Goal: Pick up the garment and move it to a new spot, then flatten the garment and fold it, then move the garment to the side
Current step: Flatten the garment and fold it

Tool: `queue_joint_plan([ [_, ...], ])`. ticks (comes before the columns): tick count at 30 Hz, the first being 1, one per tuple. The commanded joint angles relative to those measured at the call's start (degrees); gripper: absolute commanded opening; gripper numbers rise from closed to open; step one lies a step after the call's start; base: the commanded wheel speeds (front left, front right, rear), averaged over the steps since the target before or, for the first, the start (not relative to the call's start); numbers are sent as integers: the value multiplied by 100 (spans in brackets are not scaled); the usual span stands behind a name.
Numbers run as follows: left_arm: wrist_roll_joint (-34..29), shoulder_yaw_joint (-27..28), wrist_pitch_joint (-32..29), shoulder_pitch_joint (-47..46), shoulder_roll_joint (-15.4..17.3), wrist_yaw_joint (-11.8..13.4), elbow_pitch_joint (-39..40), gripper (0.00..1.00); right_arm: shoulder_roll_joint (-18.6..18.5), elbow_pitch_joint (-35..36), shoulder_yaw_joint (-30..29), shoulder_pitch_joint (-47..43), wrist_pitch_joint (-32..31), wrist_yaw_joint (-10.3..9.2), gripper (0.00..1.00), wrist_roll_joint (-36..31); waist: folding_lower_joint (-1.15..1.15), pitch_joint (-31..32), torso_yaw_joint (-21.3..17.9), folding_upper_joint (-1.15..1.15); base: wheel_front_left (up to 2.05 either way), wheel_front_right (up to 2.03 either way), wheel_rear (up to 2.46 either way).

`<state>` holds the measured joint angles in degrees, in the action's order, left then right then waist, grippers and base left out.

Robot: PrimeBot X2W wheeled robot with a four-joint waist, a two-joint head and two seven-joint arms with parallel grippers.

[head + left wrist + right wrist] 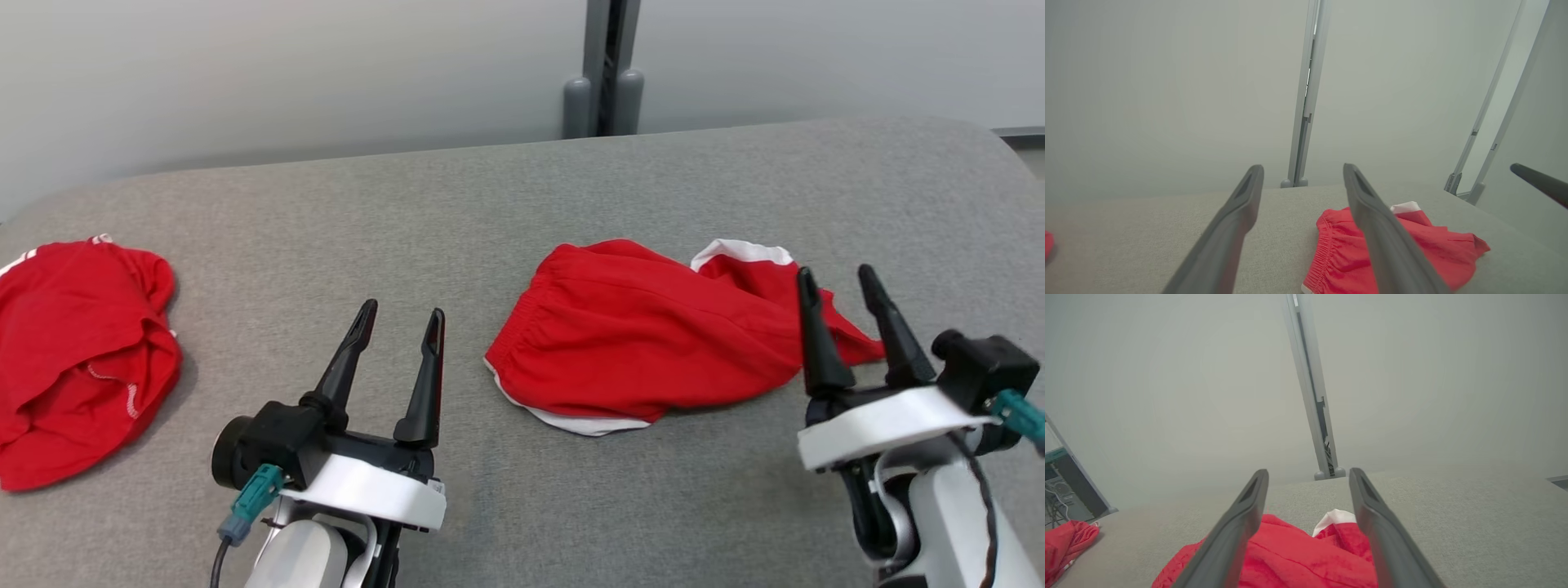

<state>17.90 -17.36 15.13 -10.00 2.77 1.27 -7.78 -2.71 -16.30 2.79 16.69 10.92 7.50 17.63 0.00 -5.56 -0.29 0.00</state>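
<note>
The garment [645,335] is a pair of red shorts with white trim, lying crumpled on the grey padded table [522,188] right of centre. My right gripper [839,279] stands open well above the table, nothing between the fingers. In the right wrist view the shorts [1298,559] lie below and between the open fingers [1372,514]. My left gripper [402,314] is open too, to the left of the shorts and apart from them. From the left wrist camera the shorts [1425,245] lie behind the right finger [1372,212].
A second red garment [77,351] lies bunched at the table's left edge. A grey post [604,69] stands behind the table against the pale wall. The table's rounded far right corner [992,155] is close to the right arm.
</note>
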Motion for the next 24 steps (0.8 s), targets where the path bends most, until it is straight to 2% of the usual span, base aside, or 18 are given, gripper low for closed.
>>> queue_joint_plan([
  [1, 36, 49, 3, -86, 22, 10, 10, 100, -38, 226, 104, -157, -10, -2, 100, -71, 0, -22, -115, 0, 0, 0, 0],
  [6, 63, 82, 2, -93, 22, -60, -182, 100, -38, 810, 345, -482, -94, -2, 100, -123, 0, -151, -347, 0, 0, 0, 0],
  [14, -73, 95, 3, -347, 32, -157, -938, 100, -34, 1115, 477, -568, -159, -2, 100, -114, 0, -411, -756, 0, 0, 0, 0],
  [18, -52, 129, -23, -739, 58, -208, -1414, 100, -32, 1184, 560, -517, -140, -2, 100, -96, 0, -572, -1053, 0, 0, 0, 0],
  [24, -206, 56, -537, -1613, 214, -173, -2168, 100, -31, 1387, 804, -457, -106, -2, 100, -47, 0, -865, -1476, 0, 0, 0, 0],
])
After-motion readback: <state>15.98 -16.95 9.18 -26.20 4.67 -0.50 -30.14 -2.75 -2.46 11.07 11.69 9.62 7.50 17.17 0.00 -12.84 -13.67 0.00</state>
